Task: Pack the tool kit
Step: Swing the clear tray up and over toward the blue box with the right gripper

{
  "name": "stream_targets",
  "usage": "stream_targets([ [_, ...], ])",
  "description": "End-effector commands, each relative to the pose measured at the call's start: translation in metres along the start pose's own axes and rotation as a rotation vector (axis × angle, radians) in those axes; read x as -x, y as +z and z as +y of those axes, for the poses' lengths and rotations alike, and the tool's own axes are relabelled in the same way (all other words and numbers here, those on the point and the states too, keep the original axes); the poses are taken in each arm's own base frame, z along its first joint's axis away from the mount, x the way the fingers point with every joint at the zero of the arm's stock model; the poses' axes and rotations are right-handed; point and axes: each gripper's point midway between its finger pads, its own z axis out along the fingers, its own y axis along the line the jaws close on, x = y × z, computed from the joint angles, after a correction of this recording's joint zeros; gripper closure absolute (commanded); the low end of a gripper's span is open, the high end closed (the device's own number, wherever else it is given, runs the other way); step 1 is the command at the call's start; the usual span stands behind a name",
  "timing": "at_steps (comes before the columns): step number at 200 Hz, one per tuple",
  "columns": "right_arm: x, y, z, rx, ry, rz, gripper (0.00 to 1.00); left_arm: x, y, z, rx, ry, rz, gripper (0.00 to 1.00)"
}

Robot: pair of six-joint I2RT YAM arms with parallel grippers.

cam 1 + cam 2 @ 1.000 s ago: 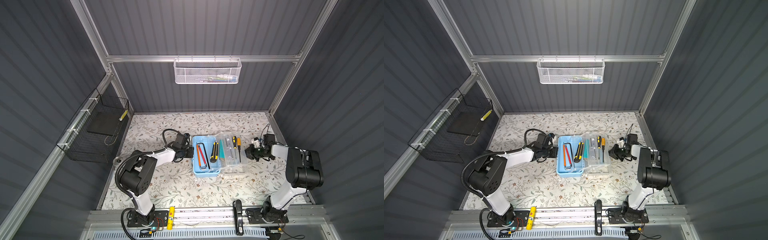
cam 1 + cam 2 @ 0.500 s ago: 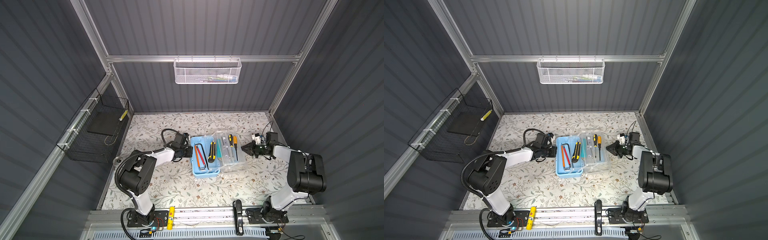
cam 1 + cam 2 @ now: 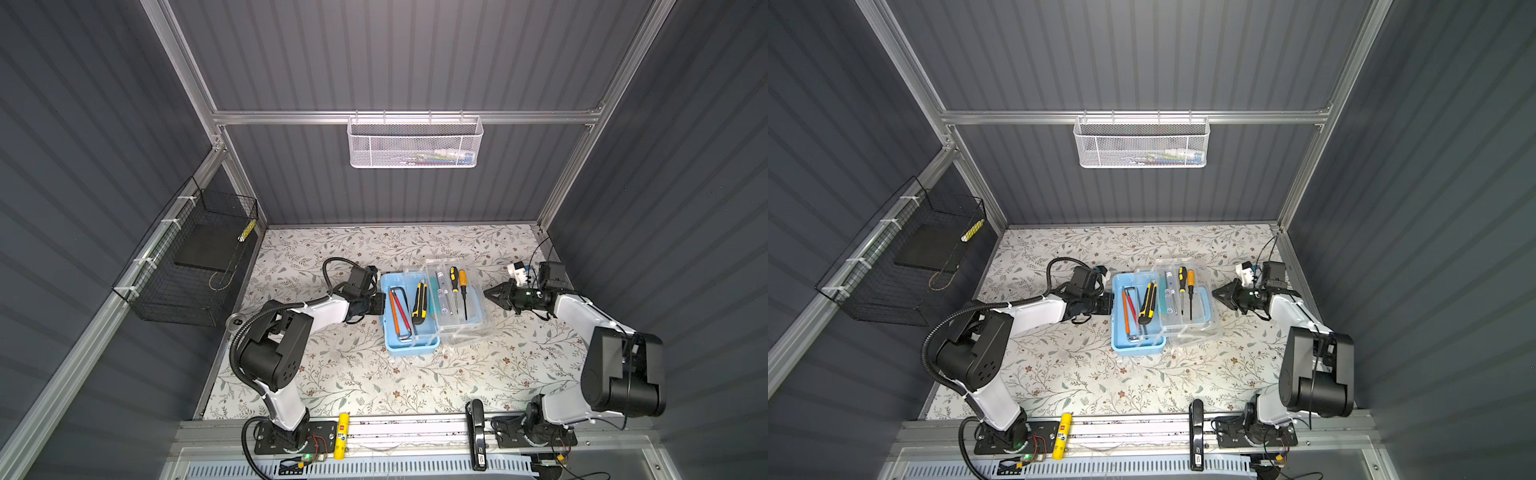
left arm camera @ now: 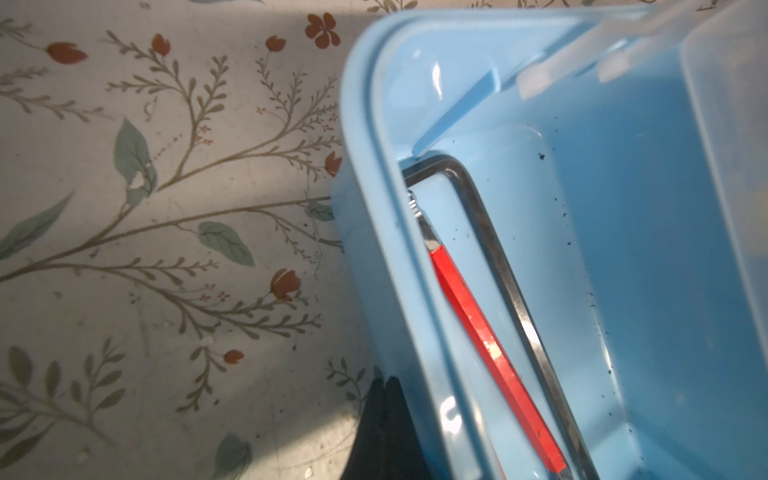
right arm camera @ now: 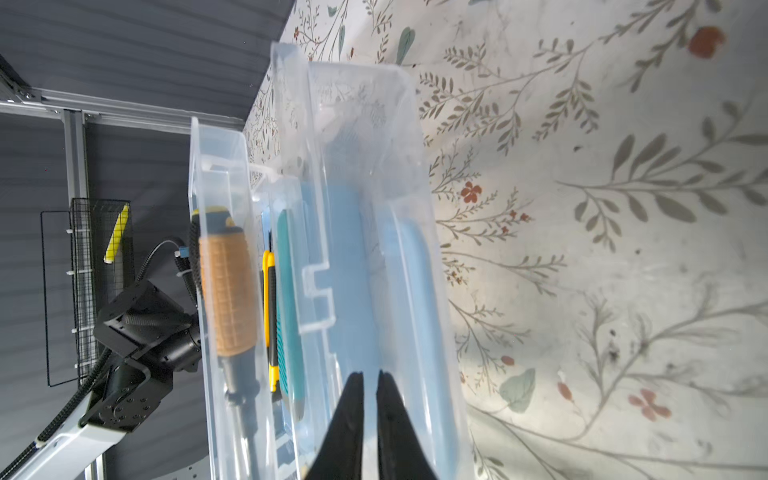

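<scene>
The tool kit's light-blue box (image 3: 409,347) (image 3: 1138,347) stands open mid-table. Inside lie hex keys (image 3: 399,307) and a yellow-black utility knife (image 3: 419,297) (image 3: 1147,302). Its clear lid (image 3: 465,328) lies folded open to the right, and two screwdrivers (image 3: 462,286) (image 3: 1190,286) rest over it. My left gripper (image 3: 380,303) (image 4: 384,382) is shut, tips against the box's left wall (image 4: 374,208), near the red hex key (image 4: 478,324). My right gripper (image 3: 487,293) (image 5: 370,376) is slightly open and empty at the lid's right edge (image 5: 365,166); contact is unclear.
A white mesh basket (image 3: 415,145) hangs on the back wall. A black wire basket (image 3: 191,266) hangs on the left wall. On the front rail lie a yellow stick (image 3: 343,434) and a black tool (image 3: 478,436).
My right gripper has drifted slightly left and toward the back beside the lid, while its elbow swung toward the front. The left gripper and the box have hardly moved.
</scene>
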Motion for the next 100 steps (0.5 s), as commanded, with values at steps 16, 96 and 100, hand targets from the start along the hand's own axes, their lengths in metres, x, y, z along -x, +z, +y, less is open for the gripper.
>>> stream_targets([
  [16, -0.032, -0.008, 0.024, 0.011, -0.017, 0.095, 0.87, 0.023, -0.013, -0.035, -0.119, 0.045, -0.077, 1.00],
  [96, -0.048, -0.001, 0.062, -0.042, -0.117, 0.142, 0.85, 0.015, -0.020, -0.027, -0.096, 0.041, -0.095, 1.00],
  [100, -0.048, 0.000, 0.064, -0.043, -0.122, 0.144, 0.85, 0.014, -0.020, -0.026, -0.094, 0.040, -0.095, 1.00],
])
